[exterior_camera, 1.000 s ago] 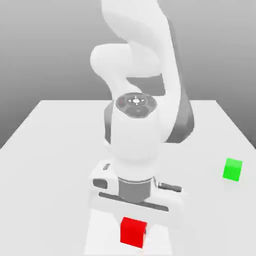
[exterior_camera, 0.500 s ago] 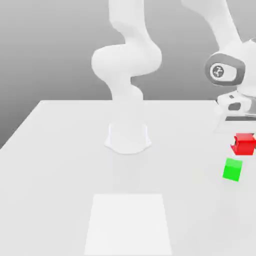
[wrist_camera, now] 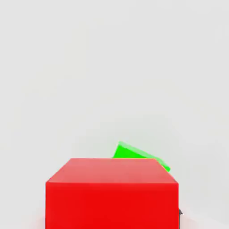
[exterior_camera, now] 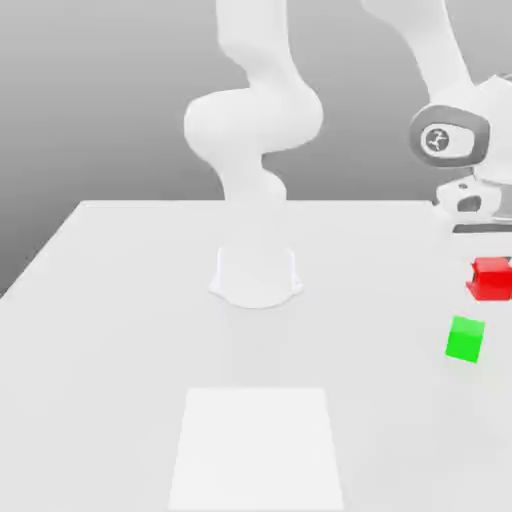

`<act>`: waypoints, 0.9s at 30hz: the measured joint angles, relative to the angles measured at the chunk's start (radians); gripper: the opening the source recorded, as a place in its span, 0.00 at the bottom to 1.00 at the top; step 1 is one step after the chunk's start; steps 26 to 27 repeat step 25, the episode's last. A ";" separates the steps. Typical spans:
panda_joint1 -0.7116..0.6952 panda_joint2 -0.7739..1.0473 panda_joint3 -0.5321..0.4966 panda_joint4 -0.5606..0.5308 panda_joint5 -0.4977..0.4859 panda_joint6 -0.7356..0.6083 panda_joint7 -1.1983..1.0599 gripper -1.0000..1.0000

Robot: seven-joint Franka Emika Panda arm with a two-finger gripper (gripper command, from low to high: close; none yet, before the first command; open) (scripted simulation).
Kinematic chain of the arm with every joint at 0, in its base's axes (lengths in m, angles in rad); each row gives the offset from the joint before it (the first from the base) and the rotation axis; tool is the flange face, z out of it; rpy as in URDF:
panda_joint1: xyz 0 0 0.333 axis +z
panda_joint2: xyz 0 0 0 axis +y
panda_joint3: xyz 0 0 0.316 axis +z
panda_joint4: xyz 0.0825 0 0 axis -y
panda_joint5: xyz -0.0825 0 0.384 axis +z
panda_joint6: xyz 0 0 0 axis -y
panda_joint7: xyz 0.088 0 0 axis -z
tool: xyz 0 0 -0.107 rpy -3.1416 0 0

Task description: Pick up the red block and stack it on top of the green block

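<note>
Clenched on the red block [exterior_camera: 491,280], the gripper [exterior_camera: 490,262] hung at the exterior view's right edge, holding the cube up off the table [exterior_camera: 130,350]. In that view the red block appeared above the green block [exterior_camera: 465,339] and slightly farther to the exterior view's right, with a band of pale tabletop showing between the two, so they were apart. In the hand view the red block loomed close, one flat face and a paler, slanting one both in sight, and it covered part of the green block, whose visible edge ran at an angle to the red one's. The green block sat on the table, toward the exterior view's right, turned a little. Above the gripper, the white hand and the arm's grey-ringed wrist [exterior_camera: 449,138] reached down from the upper right of the exterior view. Well apart from the blocks, the arm's white base [exterior_camera: 256,275] stood on the table toward its far side. Nearer the camera lay a brighter white rectangular patch [exterior_camera: 256,450], and a plain grey background [exterior_camera: 100,100] rose behind the table.
</note>
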 joint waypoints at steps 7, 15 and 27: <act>-0.017 0.046 0.002 0.002 -0.077 0.038 0.054 0.00; -0.025 0.119 -0.016 0.004 -0.188 0.081 0.134 0.00; 0.000 0.226 -0.072 0.007 -0.303 0.132 0.218 1.00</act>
